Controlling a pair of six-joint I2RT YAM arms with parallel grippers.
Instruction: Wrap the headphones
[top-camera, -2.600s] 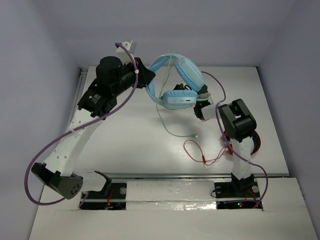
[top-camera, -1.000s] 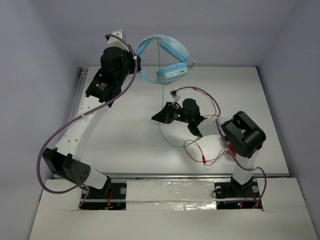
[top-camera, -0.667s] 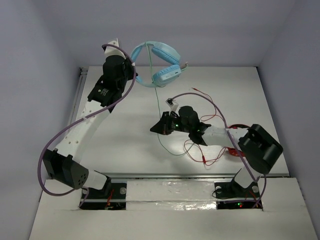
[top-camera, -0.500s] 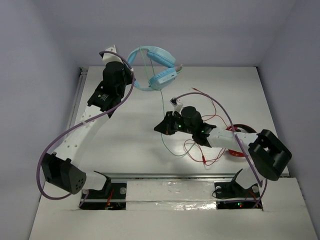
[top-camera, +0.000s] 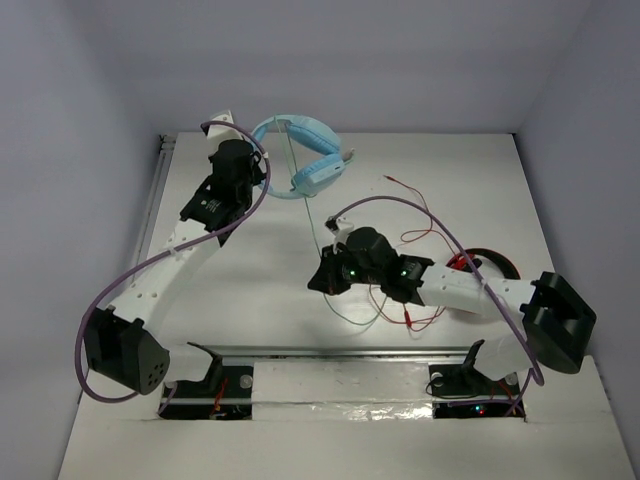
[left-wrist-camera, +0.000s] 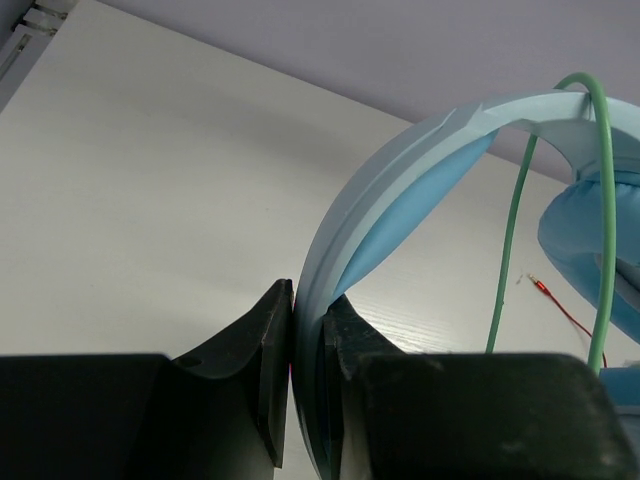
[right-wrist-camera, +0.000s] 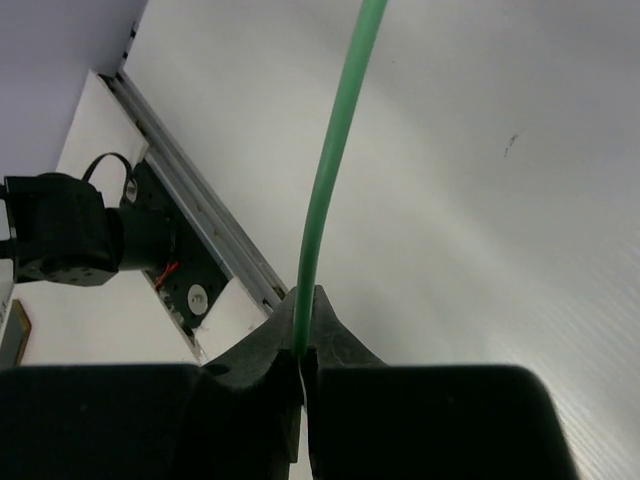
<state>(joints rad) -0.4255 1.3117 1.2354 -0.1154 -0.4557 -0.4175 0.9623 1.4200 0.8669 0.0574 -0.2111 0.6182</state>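
The light blue headphones hang above the table's far left-centre. My left gripper is shut on the wide headband, which sits pinched between the fingers. One padded ear cup shows at the right of the left wrist view. The thin green cable loops over the headband and drops straight down to my right gripper. That gripper is shut on the cable, the strand running up from between its fingertips. The cable's loose tail trails on the table.
Smaller red headphones lie at the right beside my right arm, their red cable looped under it. A metal rail runs along the near edge. The left arm's base shows in the right wrist view.
The left arm has carried the headphones left and lower. The right arm has stretched out and moved toward the near edge, and has closed on the cable, which now runs taut and straight.
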